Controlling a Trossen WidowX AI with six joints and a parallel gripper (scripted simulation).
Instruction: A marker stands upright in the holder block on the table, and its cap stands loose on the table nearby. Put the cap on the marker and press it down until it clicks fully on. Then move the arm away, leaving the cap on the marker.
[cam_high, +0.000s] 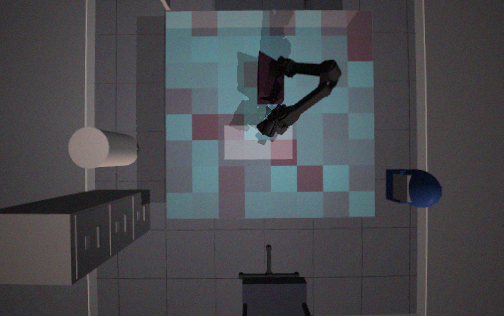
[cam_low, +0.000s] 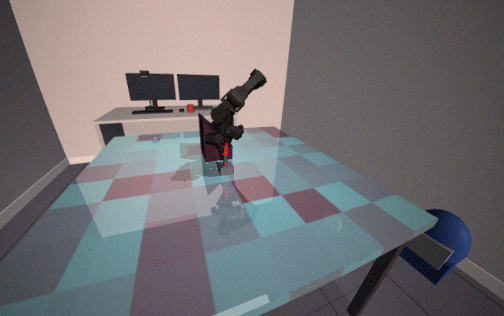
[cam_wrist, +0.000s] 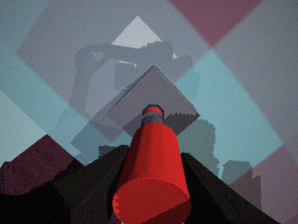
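Observation:
My gripper (cam_wrist: 153, 156) (cam_low: 226, 142) (cam_high: 265, 128) is shut on the red cap (cam_wrist: 152, 183) (cam_low: 226, 149) and holds it upright, open end down. The cap sits in line with the marker (cam_wrist: 152, 110) (cam_low: 225, 161), whose top shows just past the cap's far end in the wrist view. I cannot tell how far the cap is on. The marker stands in the grey holder block (cam_wrist: 132, 106) (cam_low: 226, 170) on the checkered table (cam_low: 310, 200). In the overhead view the arm hides the cap, marker and block.
A dark red upright panel (cam_low: 206, 142) (cam_high: 270, 80) stands by the arm's base just behind the block. A desk with two monitors (cam_low: 172, 87) is behind the table. A blue chair (cam_low: 445, 245) (cam_high: 415, 188) stands at the table's right side.

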